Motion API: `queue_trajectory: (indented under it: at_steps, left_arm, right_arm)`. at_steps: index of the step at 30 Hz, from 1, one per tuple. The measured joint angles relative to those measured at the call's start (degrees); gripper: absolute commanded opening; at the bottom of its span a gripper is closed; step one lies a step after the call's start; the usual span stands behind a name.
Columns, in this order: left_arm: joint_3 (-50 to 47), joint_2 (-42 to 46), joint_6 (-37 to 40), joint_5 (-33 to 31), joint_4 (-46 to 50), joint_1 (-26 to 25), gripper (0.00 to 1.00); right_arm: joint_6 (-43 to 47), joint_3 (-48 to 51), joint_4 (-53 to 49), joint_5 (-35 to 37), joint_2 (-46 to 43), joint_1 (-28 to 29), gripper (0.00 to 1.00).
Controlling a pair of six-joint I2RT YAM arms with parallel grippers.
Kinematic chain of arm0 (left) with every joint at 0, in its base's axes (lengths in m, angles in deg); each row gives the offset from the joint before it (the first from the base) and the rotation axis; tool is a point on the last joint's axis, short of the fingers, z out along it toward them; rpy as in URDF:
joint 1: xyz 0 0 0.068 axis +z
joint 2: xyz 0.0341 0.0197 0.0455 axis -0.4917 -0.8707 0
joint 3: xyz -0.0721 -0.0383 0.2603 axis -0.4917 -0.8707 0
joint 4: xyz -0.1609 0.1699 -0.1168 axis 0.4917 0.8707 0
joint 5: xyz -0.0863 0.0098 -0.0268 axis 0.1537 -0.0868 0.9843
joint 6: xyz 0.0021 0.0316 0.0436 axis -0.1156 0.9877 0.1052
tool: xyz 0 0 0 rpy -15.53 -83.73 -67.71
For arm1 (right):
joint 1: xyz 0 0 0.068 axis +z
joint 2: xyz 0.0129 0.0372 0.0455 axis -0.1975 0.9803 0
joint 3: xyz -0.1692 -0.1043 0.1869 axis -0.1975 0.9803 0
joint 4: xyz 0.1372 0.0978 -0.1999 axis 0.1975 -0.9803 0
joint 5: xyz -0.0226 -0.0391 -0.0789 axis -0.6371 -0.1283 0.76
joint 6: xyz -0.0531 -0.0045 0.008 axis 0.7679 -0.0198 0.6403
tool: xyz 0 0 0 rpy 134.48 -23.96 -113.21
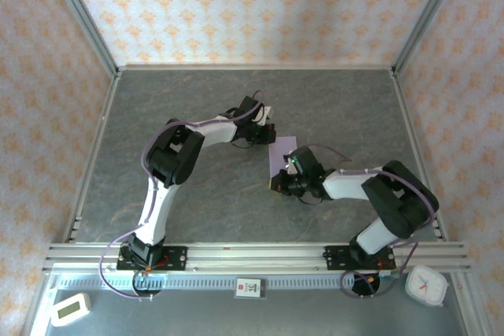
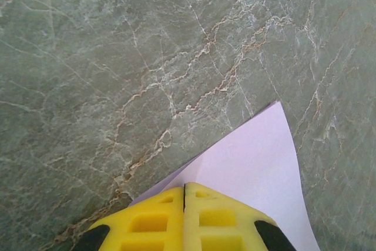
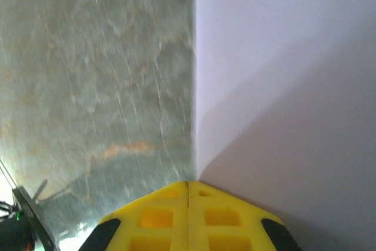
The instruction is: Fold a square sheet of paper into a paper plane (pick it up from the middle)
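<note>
While the left jaws sit fully closed, yellow fingertips [image 2: 155,221] pressed together, you find the lavender sheet of paper [image 1: 281,155] lying mid-desk [image 1: 197,100] between both arms. The right jaws are likewise closed at the sheet's straight edge. Whether either pinches paper cannot be told.

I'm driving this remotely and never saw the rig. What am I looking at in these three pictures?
The left arm and right arm are white robots bolted at the near edge of a grey marbled table. One picture looks down from above and behind them. The other two come from a camera on each wrist; the yellow blocks there are that arm's own fingers. The left gripper and right gripper are both shut, tips at the lavender paper lying between the arms. Whether either pinches it is unclear.
</note>
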Motion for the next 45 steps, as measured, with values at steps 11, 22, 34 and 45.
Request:
queue_trajectory:
  at_steps: [11,22,34,45]
  left_arm:
    - [-2.0,1.5,-1.6,-1.2,-1.3,0.0,0.0]
    - [-6.4,7.8,-9.2,-1.5,-2.2,0.1,0.17]
    - [-14.8,12.7,-14.1,1.3,-7.4,-0.7,0.0]
    - [-16.5,9.4,-15.1,0.6,-8.8,-3.1,0.0]
  right_arm:
    - [-0.3,-1.2,-20.2,-2.3,-10.1,-0.8,0.0]
    - [-7.2,-10.3,-10.4,-3.6,-1.0,-5.0,0.0]
    - [-10.9,-7.8,-1.7,-3.1,5.5,-5.0,0.0]
    - [-11.0,-5.9,2.5,-3.1,7.1,-5.1,0.0]
